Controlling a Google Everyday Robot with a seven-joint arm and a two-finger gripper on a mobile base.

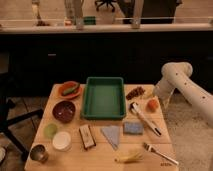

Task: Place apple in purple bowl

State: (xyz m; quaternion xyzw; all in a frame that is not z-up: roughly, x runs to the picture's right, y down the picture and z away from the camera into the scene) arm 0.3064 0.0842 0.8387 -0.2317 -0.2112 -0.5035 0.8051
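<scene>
Smooth white tubular arm [189,86] with a rounded, bulbous elbow; its pale gripper [159,98], jaws apart, is over the wooden table's [97,160] right edge

Wooden table [98,159] before dark cabinets [100,55] under a pale counter [110,27], speckled floor [186,122], perhaps office chairs [106,4] beyond.

Dim, warm light falls from above on the table [161,146] left of the gripper [159,98], which hangs at its right edge; behind the gripper the cabinets [100,55] lie in deep shadow, brighter floor [55,10] beyond
</scene>
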